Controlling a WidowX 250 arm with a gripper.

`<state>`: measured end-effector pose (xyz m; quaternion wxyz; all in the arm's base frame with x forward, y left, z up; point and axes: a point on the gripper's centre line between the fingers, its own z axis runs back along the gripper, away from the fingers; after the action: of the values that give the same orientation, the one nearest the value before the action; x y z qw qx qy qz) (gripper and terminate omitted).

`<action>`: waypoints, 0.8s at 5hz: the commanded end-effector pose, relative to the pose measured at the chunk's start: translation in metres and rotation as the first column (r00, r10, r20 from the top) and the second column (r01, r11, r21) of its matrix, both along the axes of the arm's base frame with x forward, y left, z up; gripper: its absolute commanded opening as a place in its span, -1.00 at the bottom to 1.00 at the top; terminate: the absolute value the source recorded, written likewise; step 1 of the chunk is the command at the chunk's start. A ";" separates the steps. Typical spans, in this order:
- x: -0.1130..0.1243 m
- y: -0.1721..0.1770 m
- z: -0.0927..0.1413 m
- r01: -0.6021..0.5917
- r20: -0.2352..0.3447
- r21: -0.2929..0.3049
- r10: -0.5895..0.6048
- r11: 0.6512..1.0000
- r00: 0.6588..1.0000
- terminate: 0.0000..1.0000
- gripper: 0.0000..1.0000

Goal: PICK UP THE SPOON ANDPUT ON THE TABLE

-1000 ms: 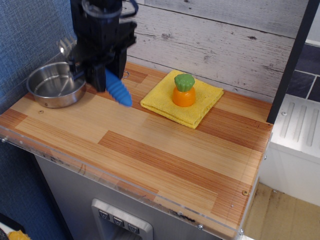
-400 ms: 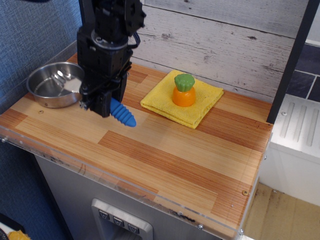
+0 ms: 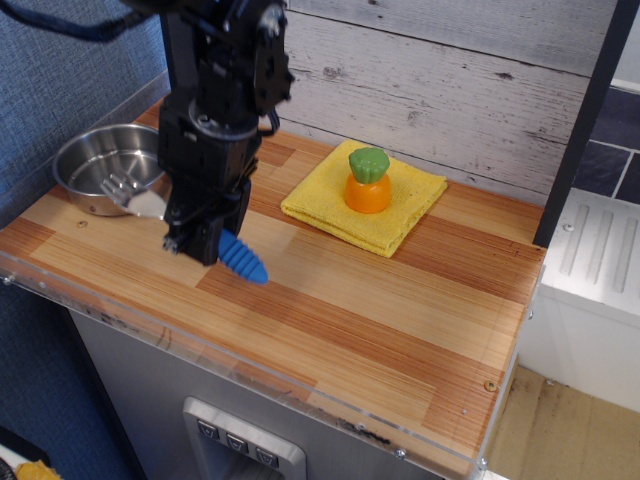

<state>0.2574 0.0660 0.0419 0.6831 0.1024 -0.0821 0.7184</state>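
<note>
Clamped in the end effector [image 3: 203, 243], spoon [image 3: 241, 258] juts right.

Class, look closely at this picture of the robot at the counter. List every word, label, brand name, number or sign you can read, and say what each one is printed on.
None: no readable text shows anywhere in this view.
The gripper, blue-handled spoon, steel pan, yellow cloth, toy carrot and table carry no lettering.
The small buttons on the panel below the counter are too small to show any marking.
</note>
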 end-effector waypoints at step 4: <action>-0.016 -0.008 -0.020 -0.100 0.040 -0.093 0.104 0.991 0.994 -1.00 1.00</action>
<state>0.2453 0.0720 0.0082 0.6477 0.0740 -0.0406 0.7572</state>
